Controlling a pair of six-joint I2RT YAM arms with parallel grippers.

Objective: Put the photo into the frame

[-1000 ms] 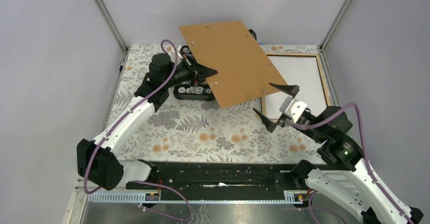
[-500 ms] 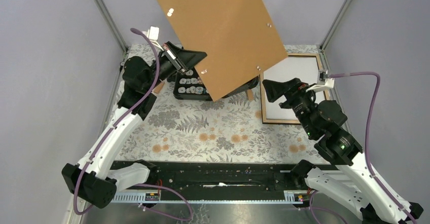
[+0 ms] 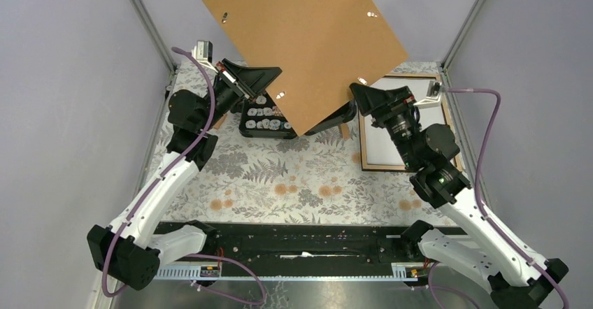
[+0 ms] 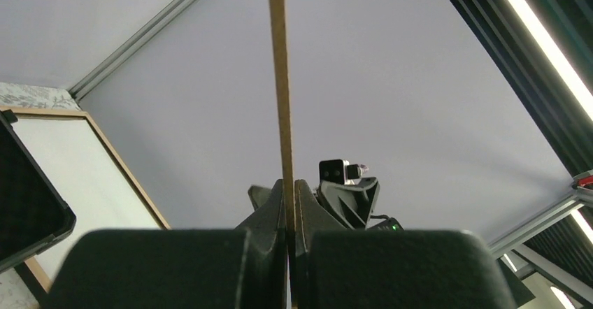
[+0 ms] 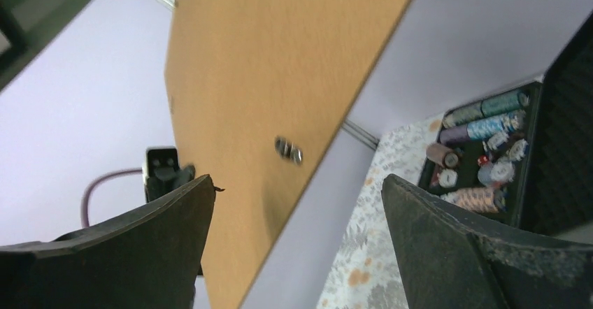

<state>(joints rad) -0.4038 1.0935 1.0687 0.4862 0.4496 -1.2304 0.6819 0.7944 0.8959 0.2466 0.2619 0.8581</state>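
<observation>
L gripper (image 4: pixel 289 190) kept pinching thin brown backing board (image 3: pixel 301 36), lifted higher vs 1 s ago. R gripper (image 5: pixel 295 183), spread wide, had closed in beside it. Light-wood rectangular frame (image 3: pixel 362 152) lay flat, far right.

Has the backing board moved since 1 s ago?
Yes. Clamped in the left gripper, the backing board has swung upward, away from the frame; its top edge now runs out of the top view.

Frame (image 3: pixel 363 148) lying flat, far right, light-wood side up, white inside.
</observation>
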